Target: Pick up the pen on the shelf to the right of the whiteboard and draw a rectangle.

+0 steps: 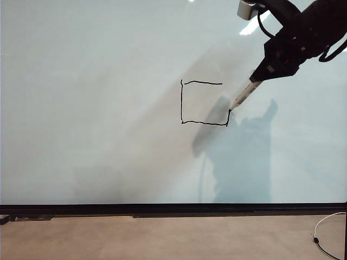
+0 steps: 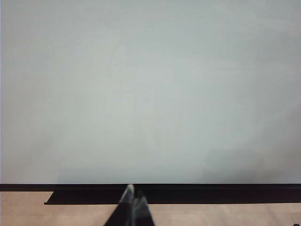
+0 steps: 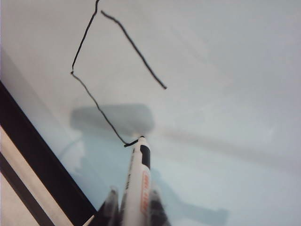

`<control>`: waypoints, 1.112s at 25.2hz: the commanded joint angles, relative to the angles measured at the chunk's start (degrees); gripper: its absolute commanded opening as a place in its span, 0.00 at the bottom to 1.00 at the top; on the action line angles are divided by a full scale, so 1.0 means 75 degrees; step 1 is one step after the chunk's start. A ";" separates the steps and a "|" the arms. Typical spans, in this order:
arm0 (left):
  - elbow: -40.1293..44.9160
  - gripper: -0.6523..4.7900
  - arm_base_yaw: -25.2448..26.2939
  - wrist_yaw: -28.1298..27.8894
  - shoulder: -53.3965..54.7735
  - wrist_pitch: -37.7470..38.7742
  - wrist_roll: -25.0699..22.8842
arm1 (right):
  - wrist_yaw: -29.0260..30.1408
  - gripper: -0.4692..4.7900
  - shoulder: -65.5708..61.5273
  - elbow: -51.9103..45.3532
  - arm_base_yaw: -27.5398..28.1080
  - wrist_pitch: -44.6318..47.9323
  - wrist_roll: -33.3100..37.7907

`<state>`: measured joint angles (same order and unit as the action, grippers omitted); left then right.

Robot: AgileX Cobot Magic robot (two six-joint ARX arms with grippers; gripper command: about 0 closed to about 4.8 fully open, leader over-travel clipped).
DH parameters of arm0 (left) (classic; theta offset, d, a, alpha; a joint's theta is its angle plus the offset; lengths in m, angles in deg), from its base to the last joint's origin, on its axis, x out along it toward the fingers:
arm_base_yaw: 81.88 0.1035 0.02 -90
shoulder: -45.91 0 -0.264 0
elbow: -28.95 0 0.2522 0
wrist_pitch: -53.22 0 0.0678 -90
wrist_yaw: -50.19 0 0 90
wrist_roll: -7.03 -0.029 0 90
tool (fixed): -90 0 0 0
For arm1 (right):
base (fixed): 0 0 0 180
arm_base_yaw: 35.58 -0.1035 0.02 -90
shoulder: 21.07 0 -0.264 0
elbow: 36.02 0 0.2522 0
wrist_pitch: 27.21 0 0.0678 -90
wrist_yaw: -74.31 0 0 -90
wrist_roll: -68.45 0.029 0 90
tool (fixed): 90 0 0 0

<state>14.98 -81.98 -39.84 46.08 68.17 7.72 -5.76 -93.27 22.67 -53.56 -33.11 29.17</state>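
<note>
This looks like a robotics lab or test room, set up plainly for trials. A very large glossy pale grey-white whiteboard with a thin black bottom edge fills nearly the whole wall, standing over a bare light wooden surface. A loose white cable trails at the lower right corner. A bulky black robot arm with exposed black wiring and a small grey camera housing reaches in from the upper right.

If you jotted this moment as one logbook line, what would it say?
right gripper: shut on pen | tip just up from rectangle lower right corner, right side partly drawn | left gripper: shut, low before whiteboard
</note>
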 commanded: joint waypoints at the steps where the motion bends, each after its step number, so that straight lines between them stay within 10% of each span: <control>1: -0.0020 0.11 -0.0003 0.0029 0.0003 -0.0050 -0.0032 | -0.0140 0.08 0.0073 0.0169 0.0000 0.0356 0.0006; 28: -0.0023 0.11 0.0000 0.0032 0.0003 -0.0052 -0.0032 | -0.0140 0.08 0.0207 0.0326 -0.0184 0.0513 -0.0076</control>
<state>14.98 -81.98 -39.82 46.10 68.17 7.72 -6.11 -92.11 24.27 -54.89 -32.93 29.10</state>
